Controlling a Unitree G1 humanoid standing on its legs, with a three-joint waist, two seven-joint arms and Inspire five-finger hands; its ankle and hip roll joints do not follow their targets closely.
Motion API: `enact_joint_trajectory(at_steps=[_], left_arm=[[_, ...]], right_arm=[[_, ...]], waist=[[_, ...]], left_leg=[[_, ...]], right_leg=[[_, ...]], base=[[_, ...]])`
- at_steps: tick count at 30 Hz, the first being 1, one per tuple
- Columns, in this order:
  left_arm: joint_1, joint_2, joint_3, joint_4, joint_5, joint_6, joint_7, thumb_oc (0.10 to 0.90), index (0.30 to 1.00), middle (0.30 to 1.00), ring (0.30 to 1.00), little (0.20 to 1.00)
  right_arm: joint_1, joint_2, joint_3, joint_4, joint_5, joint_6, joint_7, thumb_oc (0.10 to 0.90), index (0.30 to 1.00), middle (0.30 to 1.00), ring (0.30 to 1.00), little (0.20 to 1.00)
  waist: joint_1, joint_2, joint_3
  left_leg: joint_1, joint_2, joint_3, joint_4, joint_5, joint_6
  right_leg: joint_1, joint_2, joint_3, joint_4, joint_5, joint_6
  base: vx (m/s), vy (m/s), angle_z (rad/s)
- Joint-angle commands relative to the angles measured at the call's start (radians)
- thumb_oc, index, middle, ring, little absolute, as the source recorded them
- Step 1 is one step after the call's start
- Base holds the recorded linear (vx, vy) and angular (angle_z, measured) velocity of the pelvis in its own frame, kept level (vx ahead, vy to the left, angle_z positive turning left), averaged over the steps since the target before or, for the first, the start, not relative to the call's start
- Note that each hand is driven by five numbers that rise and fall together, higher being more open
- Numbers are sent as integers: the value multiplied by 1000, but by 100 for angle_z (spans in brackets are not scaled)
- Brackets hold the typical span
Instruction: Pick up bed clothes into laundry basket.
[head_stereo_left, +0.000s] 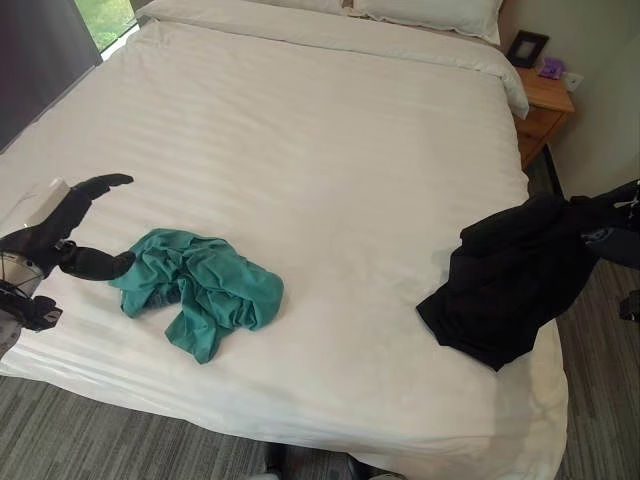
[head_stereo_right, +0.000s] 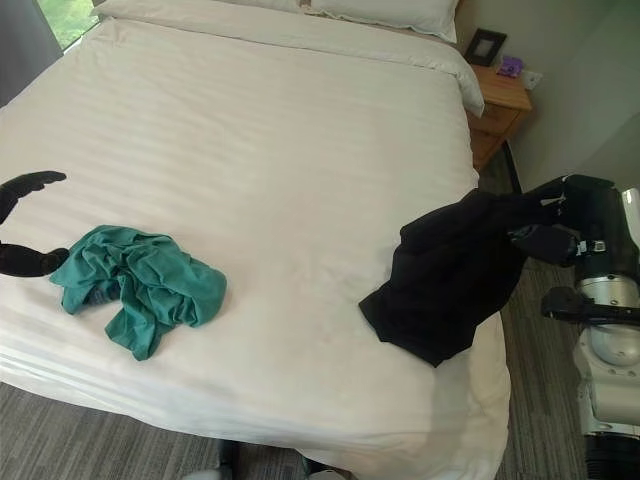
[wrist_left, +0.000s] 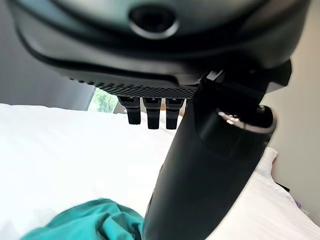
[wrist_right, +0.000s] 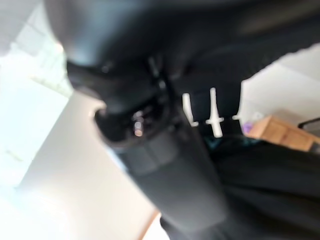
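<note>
Left eye: your left hand (head_stereo_left: 62, 232) hovers over the bed (head_stereo_left: 330, 160), fingers and thumb spread wide, holding nothing. The teal garment (head_stereo_left: 200, 288) lies crumpled just beside its thumb tip, nothing between them. Two garments total: one teal, one black. Two pillows (head_stereo_left: 420, 12) at the head, well apart from both hands.

Right eye: your right hand (head_stereo_right: 570, 235) is closed on the black garment (head_stereo_right: 450, 275), which drapes from it onto the bed edge. One nightstand (head_stereo_right: 497, 105) beyond that hand, carrying a dark frame (head_stereo_right: 485, 46) and a purple item (head_stereo_right: 510, 66).

Left wrist: fingers (wrist_left: 152, 112) straight, teal garment just past the thumb.

Right wrist: black cloth fills the grip; nightstand corner behind.
</note>
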Motion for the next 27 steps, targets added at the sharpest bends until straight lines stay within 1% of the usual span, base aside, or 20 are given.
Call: enact_joint_trajectory(at_steps=[1, 3, 8, 9, 12, 14, 17, 19, 20, 21, 22, 27], left_arm=[[-125, 58, 1, 32, -27, -26, 5, 800, 900, 900, 900, 900], [-138, 49, -51, 29, 3, -12, -35, 800, 900, 900, 900, 900], [-158, 18, -110, 48, 46, 4, -69, 800, 900, 900, 900, 900], [-160, -13, -138, 81, 73, 20, -75, 800, 900, 900, 900, 900], [-196, -66, -219, 183, 159, 49, -94, 800, 900, 900, 900, 900], [-211, -115, -243, 284, 178, 67, -96, 800, 900, 900, 900, 900], [-226, -163, -266, 391, 228, 82, -87, 800, 900, 900, 900, 900], [-237, -176, -278, 425, 251, 85, -81, 800, 900, 900, 900, 900], [-244, -199, -281, 453, 269, 89, -73, 800, 900, 900, 900, 900], [-244, -199, -281, 453, 269, 89, -73, 800, 900, 900, 900, 900], [-240, -216, -274, 456, 277, 92, -59, 800, 900, 900, 900, 900], [-239, -277, -227, 479, 216, 87, -9, 800, 900, 900, 900, 900]], right_arm=[[-117, -74, -59, -77, 53, -74, -31, 400, 300, 300, 300, 300], [-118, -64, -54, -77, 55, -72, -31, 400, 300, 300, 300, 300], [-114, -51, -52, -81, 46, -66, -28, 400, 300, 300, 300, 300], [-119, -40, -42, -81, 42, -62, -29, 400, 300, 300, 300, 300], [-117, -25, -40, -81, 32, -57, -33, 400, 300, 300, 300, 300], [-114, -18, -47, -83, 29, -52, -34, 400, 300, 300, 300, 300], [-107, -2, -49, -84, 17, -51, -37, 400, 300, 300, 300, 300], [-101, 1, -52, -87, 12, -51, -38, 400, 300, 300, 300, 300], [-85, 9, -64, -88, 5, -53, -40, 400, 300, 300, 300, 300], [-85, 9, -64, -88, 5, -53, -40, 400, 300, 300, 300, 300], [-68, 18, -76, -89, -3, -54, -42, 400, 300, 300, 300, 300], [-39, 42, -100, -83, -7, -55, -45, 400, 300, 300, 300, 300]], waist=[[13, 44, -86], [10, 42, -79], [10, 39, -73], [3, 35, -67], [-4, 34, -59], [-5, 32, -55], [-15, 30, -55], [-15, 29, -55], [-18, 28, -56], [-18, 28, -56], [-18, 29, -58], [-23, 35, -64]], left_leg=[[75, -2, 77, 4, -136, -7], [69, -2, 79, 4, -137, -6], [63, -3, 82, 4, -137, -5], [60, -2, 85, 4, -136, -5], [54, 0, 87, 4, -137, -4], [50, 2, 93, 4, -138, -3], [49, 5, 102, 4, -140, -3], [51, 7, 107, 4, -141, -2], [54, 9, 115, 4, -144, -2], [54, 9, 115, 4, -144, -2], [60, 11, 121, 4, -148, -3], [74, 11, 125, 4, -155, -4]], right_leg=[[-75, 9, 32, 41, -7, 84], [-83, 9, 34, 44, -6, 85], [-91, 11, 36, 45, -5, 85], [-94, 11, 37, 45, -4, 85], [-103, 14, 39, 46, -4, 84], [-112, 18, 45, 49, -2, 85], [-115, 22, 52, 51, -1, 86], [-117, 25, 55, 52, 0, 86], [-117, 27, 59, 52, -1, 86], [-117, 27, 59, 52, -1, 86], [-114, 27, 61, 50, -2, 85], [-105, 26, 67, 47, -7, 83]], base=[[0, 0, 0], [-9, -1, -2], [-2, -1, -1], [0, 0, 0], [0, 0, 0], [-2, -2, -2], [12, 0, -5], [27, 0, -12], [34, -1, -20], [49, 5, -19], [38, 11, -9], [34, 10, -11]])
